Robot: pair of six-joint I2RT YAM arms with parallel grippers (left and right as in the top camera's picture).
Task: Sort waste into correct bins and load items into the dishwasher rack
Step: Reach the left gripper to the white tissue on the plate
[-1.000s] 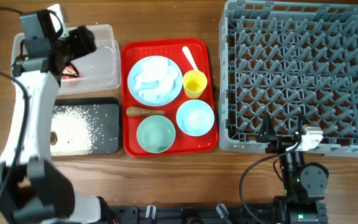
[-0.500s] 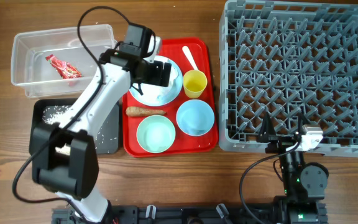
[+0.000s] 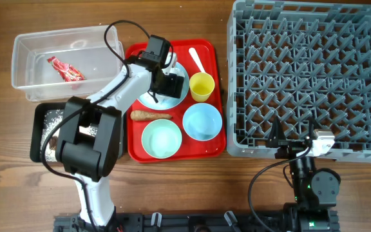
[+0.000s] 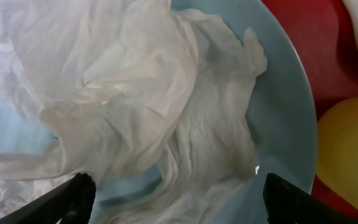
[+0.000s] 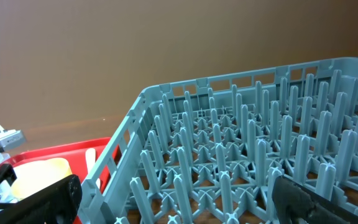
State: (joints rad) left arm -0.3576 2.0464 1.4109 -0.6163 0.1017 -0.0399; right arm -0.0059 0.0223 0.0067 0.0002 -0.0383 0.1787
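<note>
The left gripper (image 4: 179,196) hangs with its fingers spread wide, one at each lower corner of the wrist view, and holds nothing. Directly beneath it lies the crumpled white tissue (image 4: 123,93), heaped loosely across the pale blue plate (image 4: 288,112). The step in hand looks like picking up that tissue.

The next move calls for a straight descent until the fingertips bracket a thick fold, then a full close. The sheet is thin and slack, so a shallow pinch may catch only one layer or scrape the plate.

Just to the gripper's side stands the yellow cup (image 3: 201,87), close enough for a finger to nudge it. The white spoon (image 3: 196,59) lies a little beyond. On the same red serving tray (image 3: 133,151), nearer the robot, rest the brown stick (image 3: 150,116) and the two bowls (image 3: 161,138) (image 3: 202,121).

Further out on the gripper's other side sits the clear tub (image 3: 24,77) with the red wrapper (image 3: 66,67) inside. That seems the likely home for the tissue, since the black tray (image 3: 40,113) holds rice grains (image 3: 52,118).

Farthest off, the dishwasher rack (image 3: 308,77) holds no dishes. The right gripper (image 5: 179,202) waits at its near edge, fingers parted and holding nothing.
</note>
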